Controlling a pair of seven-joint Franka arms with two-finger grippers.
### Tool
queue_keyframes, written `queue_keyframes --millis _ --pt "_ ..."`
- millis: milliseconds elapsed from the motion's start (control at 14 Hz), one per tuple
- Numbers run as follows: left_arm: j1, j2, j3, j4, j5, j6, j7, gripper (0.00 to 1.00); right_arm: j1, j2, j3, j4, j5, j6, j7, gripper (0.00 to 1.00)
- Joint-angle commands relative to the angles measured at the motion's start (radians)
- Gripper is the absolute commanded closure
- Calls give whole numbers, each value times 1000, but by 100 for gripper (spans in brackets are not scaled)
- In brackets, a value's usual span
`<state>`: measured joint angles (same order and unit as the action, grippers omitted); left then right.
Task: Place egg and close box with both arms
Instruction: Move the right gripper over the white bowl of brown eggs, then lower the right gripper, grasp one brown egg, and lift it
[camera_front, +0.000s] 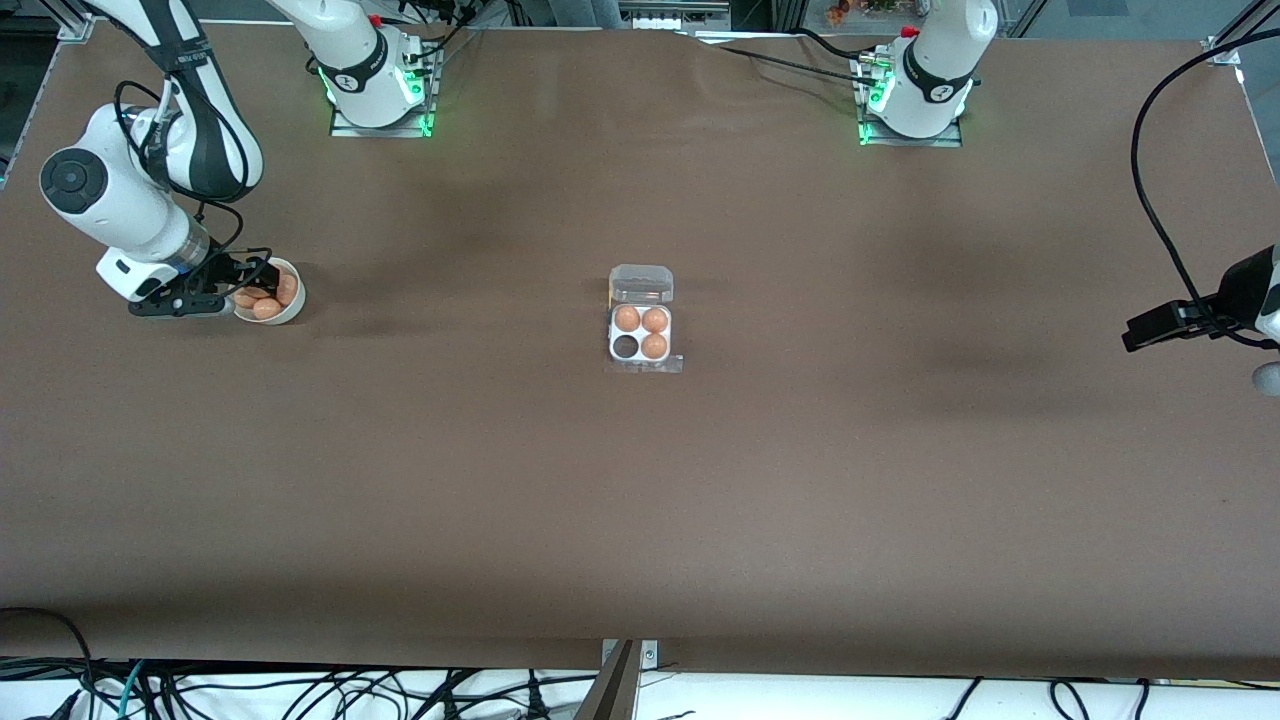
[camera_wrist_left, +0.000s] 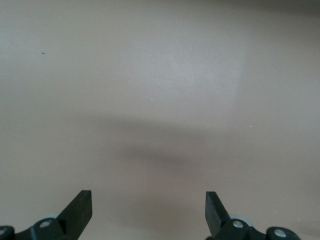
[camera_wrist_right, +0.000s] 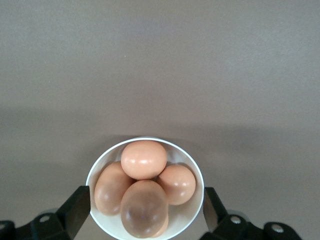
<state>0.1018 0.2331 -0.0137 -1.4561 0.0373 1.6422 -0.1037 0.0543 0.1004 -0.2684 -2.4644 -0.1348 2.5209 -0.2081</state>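
box — three eggs, one cell empty, bowl — eggs

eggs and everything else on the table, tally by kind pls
eggs in the bowl: 4 showing, maybe a fifth hidden under them
eggs in the box: 3
box: 1, lid open, one cell empty
bowl: 1
claws: 2, right claw over the bowl, left claw waiting over bare table
total: 11

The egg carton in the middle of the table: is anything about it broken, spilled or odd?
Nothing looks damaged or spilled. The egg carton sits square with its clear lid open; three cells hold eggs, and the cell nearest the camera toward the right arm's end is empty. The right pincer is open over the white bowl of eggs.
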Motion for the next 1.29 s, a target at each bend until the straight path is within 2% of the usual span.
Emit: queue_keyframes --millis 0,571,857,1214 --pt "1 12 -2 28 26 -12 18 0 -2 5 3 -2 -8 -7 -20 0" --pt "1 12 -3 28 26 -12 18 0 -1 21 8 1 -6 -48 -22 9" --pt "1 12 -3 28 26 -12 16 0 2 36 11 9 -3 -48 -17 36" --pt "-1 12 -3 29 26 -12 16 0 4 36 11 10 1 -50 -11 47"
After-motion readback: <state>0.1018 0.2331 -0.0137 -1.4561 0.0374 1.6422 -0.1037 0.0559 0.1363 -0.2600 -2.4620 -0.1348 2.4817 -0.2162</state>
